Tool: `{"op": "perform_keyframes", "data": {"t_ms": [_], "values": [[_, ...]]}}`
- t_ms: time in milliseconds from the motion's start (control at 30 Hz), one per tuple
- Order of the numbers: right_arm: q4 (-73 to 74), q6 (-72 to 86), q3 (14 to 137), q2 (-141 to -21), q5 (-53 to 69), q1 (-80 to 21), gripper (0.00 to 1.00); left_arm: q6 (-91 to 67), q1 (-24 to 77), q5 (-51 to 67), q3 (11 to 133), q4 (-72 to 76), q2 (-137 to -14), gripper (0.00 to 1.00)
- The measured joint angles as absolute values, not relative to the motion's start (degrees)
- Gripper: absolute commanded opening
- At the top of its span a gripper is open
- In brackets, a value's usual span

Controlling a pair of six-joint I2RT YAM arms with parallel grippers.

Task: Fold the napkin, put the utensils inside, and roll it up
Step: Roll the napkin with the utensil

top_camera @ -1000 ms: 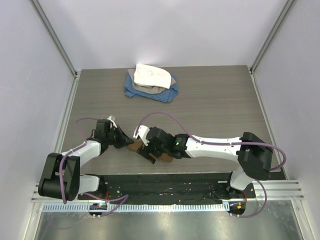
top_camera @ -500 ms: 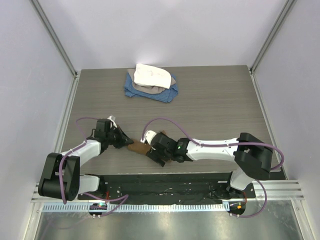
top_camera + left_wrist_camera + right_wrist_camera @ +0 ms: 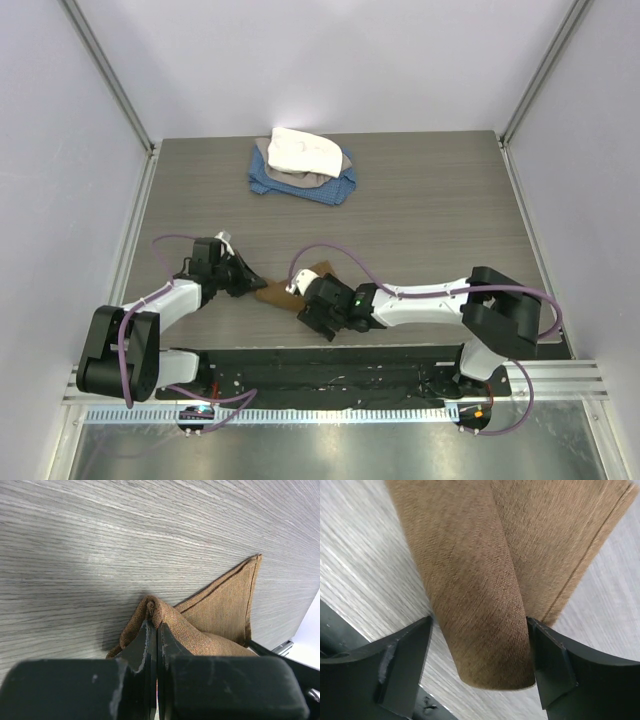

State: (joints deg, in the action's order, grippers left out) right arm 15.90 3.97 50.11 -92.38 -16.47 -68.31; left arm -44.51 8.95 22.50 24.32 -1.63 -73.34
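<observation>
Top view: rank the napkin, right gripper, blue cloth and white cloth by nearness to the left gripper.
1. napkin, pinched in the left gripper.
2. right gripper, just to the right.
3. blue cloth, far side.
4. white cloth, atop it, slightly farther.

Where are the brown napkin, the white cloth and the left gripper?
napkin (image 3: 470, 590): right wrist view, middle of the roll.
white cloth (image 3: 303, 150): top external view, its centre.
left gripper (image 3: 154, 625): left wrist view, between its fingertips.
</observation>
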Motion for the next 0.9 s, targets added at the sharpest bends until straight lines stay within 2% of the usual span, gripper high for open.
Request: {"op": "perform_keyframes", "data": {"t_ms": [267, 467, 667, 900], "values": [[15.70, 5.80, 51.22, -93.93, -13.87, -66.13, 0.82, -44.45, 8.95, 22.28, 24.40, -2.76, -72.84, 0.00], [21.71, 5.93, 54.19, -92.95, -16.45, -66.28, 0.84, -44.38, 8.95, 22.26, 24.43, -3.29, -72.58, 0.00], [25.30, 5.56, 59.81, -88.86, -18.90, -70.04, 0.84, -44.34, 8.95, 22.26, 24.43, -3.31, -72.58, 0.00], [25.98, 6.20, 61.32, -91.64, -19.03, -74.26, 0.83, -44.34, 8.95, 22.28, 24.43, -3.31, -72.58, 0.00]]}}
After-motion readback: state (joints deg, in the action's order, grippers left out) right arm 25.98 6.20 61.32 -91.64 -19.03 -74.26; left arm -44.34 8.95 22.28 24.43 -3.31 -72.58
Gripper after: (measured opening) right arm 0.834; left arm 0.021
